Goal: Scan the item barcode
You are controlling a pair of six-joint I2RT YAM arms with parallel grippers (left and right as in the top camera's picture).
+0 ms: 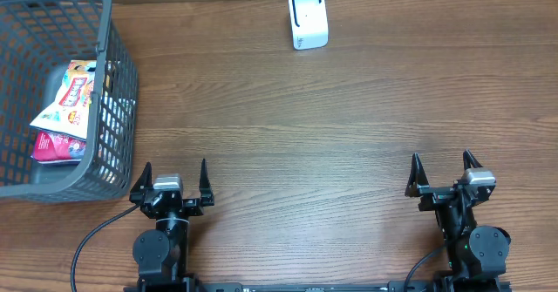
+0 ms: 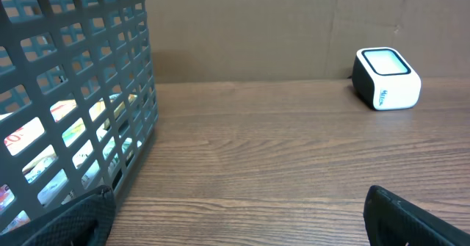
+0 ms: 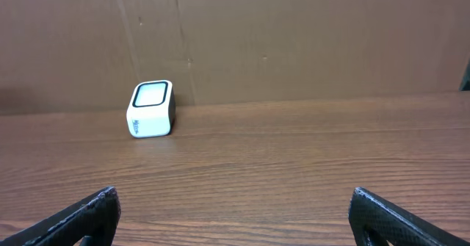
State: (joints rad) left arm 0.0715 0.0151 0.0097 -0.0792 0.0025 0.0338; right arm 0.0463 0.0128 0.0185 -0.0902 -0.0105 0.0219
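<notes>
Snack packet (image 1: 74,91) lies in the grey basket (image 1: 122,74), desk's far-left corner. Scanner (image 1: 308,19) mid far edge. Left gripper (image 1: 175,174) and right gripper (image 1: 441,165) both spread wide, empty, at near edge. Left arm looks best placed: clear the rim, pinch the packet's edge, leave the barcode uncovered.

The grey basket (image 1: 120,78) stands at the far left, and its high mesh wall blocks any way from the side to the snack packets (image 1: 73,93) inside; they are reachable only from above. The white scanner (image 1: 308,19) stands alone near the far edge. Between them the table (image 1: 305,135) is open wood
</notes>
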